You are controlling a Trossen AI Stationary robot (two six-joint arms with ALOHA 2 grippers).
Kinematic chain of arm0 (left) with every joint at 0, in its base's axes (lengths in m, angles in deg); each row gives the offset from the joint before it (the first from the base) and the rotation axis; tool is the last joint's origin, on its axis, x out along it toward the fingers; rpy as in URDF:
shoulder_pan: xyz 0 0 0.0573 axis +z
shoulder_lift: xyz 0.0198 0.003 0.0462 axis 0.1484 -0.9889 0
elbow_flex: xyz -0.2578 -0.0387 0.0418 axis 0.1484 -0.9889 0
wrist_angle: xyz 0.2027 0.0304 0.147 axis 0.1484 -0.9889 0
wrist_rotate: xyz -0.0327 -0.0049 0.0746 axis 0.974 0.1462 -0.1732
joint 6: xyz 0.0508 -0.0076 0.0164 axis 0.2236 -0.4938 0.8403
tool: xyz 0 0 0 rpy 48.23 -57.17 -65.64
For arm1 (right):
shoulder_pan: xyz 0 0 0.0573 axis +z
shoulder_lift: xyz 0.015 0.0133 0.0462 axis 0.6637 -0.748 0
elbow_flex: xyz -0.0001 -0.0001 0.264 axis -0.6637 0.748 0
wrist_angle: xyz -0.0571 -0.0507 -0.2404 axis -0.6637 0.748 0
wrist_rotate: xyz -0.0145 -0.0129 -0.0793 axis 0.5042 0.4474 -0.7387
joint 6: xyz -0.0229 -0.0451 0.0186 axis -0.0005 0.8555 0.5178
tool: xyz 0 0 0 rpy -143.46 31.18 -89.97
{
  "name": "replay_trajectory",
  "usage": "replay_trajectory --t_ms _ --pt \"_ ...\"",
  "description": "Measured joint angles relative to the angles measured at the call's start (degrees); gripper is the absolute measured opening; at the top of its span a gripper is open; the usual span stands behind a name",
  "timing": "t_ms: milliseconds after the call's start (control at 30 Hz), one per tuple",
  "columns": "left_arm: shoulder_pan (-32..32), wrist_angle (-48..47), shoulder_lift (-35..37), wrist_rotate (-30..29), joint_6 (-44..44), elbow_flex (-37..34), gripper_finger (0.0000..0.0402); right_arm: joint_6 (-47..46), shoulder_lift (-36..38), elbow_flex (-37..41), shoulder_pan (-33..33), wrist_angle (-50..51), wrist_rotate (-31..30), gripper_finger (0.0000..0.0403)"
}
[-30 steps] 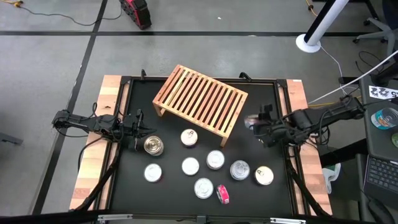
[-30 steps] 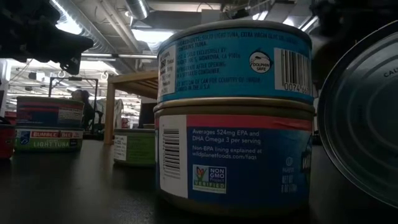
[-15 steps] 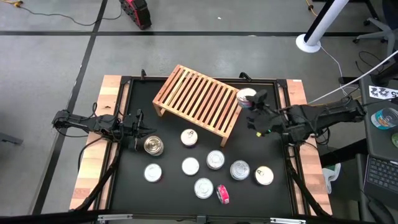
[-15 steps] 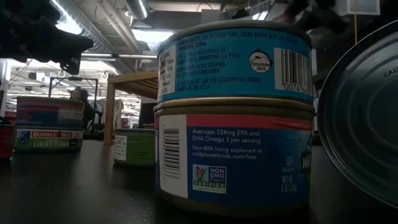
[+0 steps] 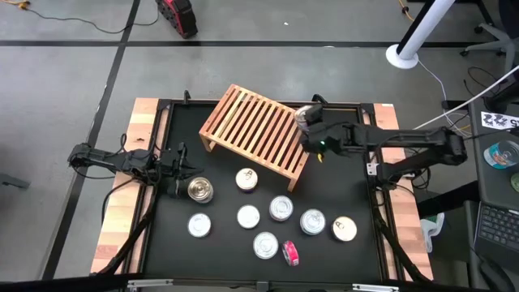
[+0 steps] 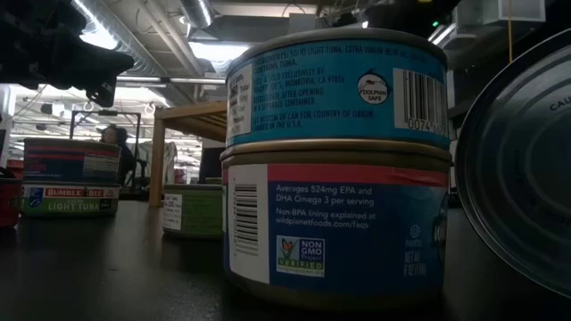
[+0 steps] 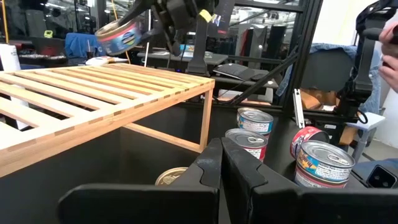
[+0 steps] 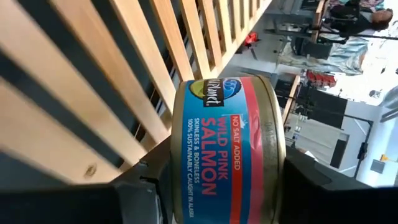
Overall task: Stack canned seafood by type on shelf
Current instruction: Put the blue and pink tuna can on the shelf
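The shelf (image 5: 259, 134), a slatted wooden rack, stands slantwise at the table's far middle. My right gripper (image 5: 310, 123) is shut on a can (image 8: 227, 149) with a red and blue salmon label, above the shelf's right end; the left wrist view shows the can (image 7: 121, 34) tilted over the slats. Several other cans (image 5: 280, 208) stand lid-up on the black mat in front of the shelf, and a pink one (image 5: 290, 252) lies on its side. My left gripper (image 5: 185, 170) waits shut at the left, beside a gold-lidded can (image 5: 199, 190). My right gripper pinches the salmon can across its height, one finger on each flat end, right by the rim (image 8: 277, 155). The fingers (image 8: 143, 186) slant down from the table's right side. The can is lifted clear of the shelf and tilted.
In the low view, a blue-labelled can sits on another can (image 6: 335, 160) close to the camera, and a can on its side (image 6: 526, 160) fills the right. Two more stacked cans (image 6: 70, 178) stand at the left. Wooden boards (image 5: 122, 211) border the mat.
My right gripper has carried the salmon can from the table's right side toward the far edge and the left, up over the shelf's right end. Its wrist has rolled on the way, so the can is now tilted.
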Motion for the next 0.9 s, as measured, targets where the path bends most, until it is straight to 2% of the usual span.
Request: replay_trajectory --t_ms 200,367,667,900 --pt "0.0 0.0 0.0 0.0 0.0 0.0 0.0005 1.5 -3.9 0.0 -2.8 -4.1 1.7 0.0182" --pt "0.0 0.0 0.0 0.0 0.0 0.0 0.0005 2.4 -5.5 0.0 -2.7 -4.4 1.6 0.0186" --pt "0.0 0.0 0.0 0.0 0.0 0.0 0.0005 2.2 -5.6 0.0 -2.6 -3.6 3.2 0.0235" --pt "0.0 0.0 0.0 0.0 0.0 0.0 0.0005 -3.9 -5.6 0.0 -2.6 0.8 4.2 0.0250"
